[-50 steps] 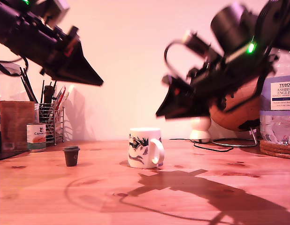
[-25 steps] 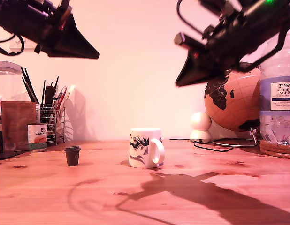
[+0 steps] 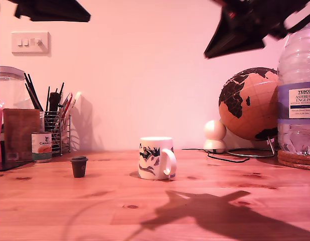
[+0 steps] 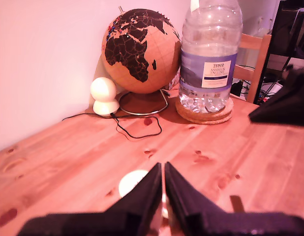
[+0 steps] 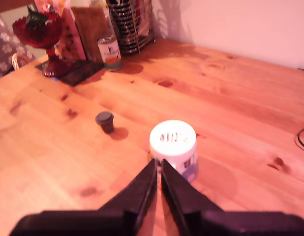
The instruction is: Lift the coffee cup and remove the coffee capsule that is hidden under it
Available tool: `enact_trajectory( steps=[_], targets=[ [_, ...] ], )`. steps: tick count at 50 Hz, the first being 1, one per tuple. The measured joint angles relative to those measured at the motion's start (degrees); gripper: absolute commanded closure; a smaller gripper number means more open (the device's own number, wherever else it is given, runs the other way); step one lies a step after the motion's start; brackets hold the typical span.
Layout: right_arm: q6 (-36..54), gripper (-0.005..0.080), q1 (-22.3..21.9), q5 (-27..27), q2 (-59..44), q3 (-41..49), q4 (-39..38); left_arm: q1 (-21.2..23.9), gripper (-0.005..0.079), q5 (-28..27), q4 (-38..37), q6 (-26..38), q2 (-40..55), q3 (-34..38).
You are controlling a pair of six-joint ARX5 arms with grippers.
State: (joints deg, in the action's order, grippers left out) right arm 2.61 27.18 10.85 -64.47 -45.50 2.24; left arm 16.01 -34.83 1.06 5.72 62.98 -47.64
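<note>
Both arms hang high above the table (image 3: 205, 211), clear of everything; my first gripper (image 4: 163, 189) shows its jaws pressed together on nothing, with the globe (image 4: 142, 49) and water bottle (image 4: 209, 54) ahead of it; my second gripper (image 5: 158, 189) is likewise closed and empty, looking down on the mug. Which of the two dark shapes in the exterior view's upper corners belongs to which arm — judging by what each wrist camera faces, the second sits at the upper right of the exterior view, though I can't be sure.

The coffee cup (image 3: 156, 158) stands mouth-down at the centre of the exterior view, its flat white base up, as the second wrist view (image 5: 172, 142) makes plain; loop handle toward the exterior view's right, dark blue-black print around its side. That inverted pose is how a cup hides something.

Yet the coffee capsule (image 3: 79, 166) is out in the open — a tiny dark tapered pod with a flared rim, standing on bare wood well apart from the cup, toward the exterior view's left; it looks as if the removal is done. Behind it, a small tin can (image 3: 41, 146) and a wire pen holder (image 3: 57, 131), untouched.
</note>
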Motion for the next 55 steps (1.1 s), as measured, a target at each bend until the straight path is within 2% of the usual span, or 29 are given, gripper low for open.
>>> enact_trajectory(
  steps=[19,28,45,55],
  targets=[
    [0.26,0.0765,5.46,-3.93,18.91,4.96,3.54,-0.61,0.0764,0.33,-0.92,-2.43,-13.4,10.67],
    [-0.22,0.0764,7.23,-5.29,25.22,7.5,8.2,-0.61,0.0764,0.39,-3.58,-2.49,-18.43,12.61],
    [-1.07,0.0764,7.48,-5.29,28.98,7.5,8.57,-0.59,0.0764,-1.16,-3.67,-2.69,-18.99,12.61],
    [-1.07,0.0764,7.48,-5.29,28.85,7.5,12.59,-0.59,0.0764,-1.14,-4.09,-3.85,-18.99,12.61]
  ],
)
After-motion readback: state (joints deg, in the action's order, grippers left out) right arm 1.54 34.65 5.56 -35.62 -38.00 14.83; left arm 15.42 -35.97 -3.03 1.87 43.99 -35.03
